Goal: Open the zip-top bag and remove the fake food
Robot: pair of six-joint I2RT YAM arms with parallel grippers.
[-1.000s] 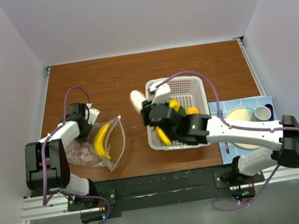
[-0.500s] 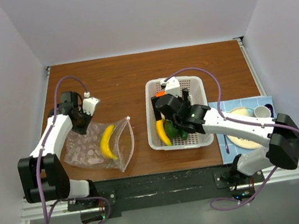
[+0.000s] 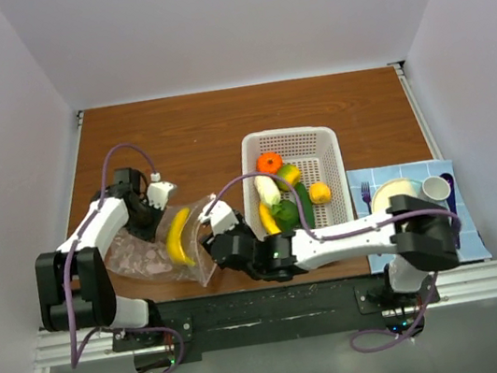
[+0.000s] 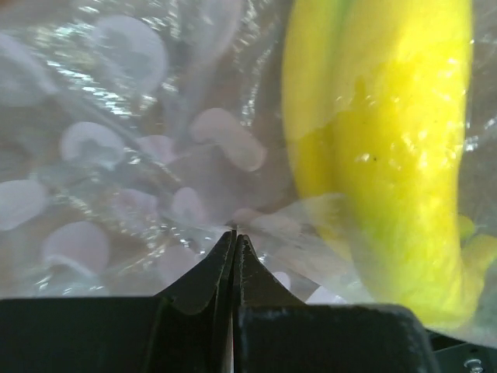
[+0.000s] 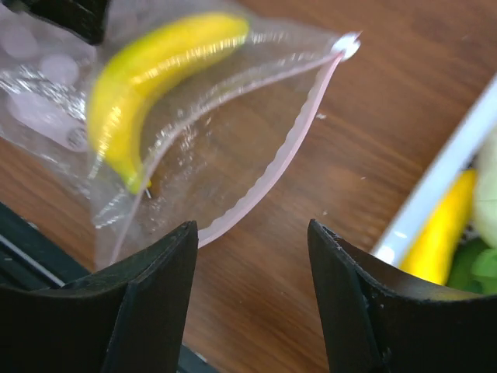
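Top ext.: fixed high, above + behind near edge of table (image 3: 174,132), looking down on all of it, near edge at btm. Left wrist: v. close on zip-top bag (image 4: 116,155) + banana (image 4: 388,155), filling frame. Right wrist: low over near-left part of table, tilted down at bag mouth, basket (image 5: 439,172) rim at right. Shared by all 3: bag w/ banana; basket in top + right.

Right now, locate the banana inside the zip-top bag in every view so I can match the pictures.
Top external: banana lower left of centre, lying inside the bag.
Left wrist: banana fills the right side, behind plastic.
Right wrist: banana upper left, curving down.
Shared landmark: the zip-top bag wrapped around it.
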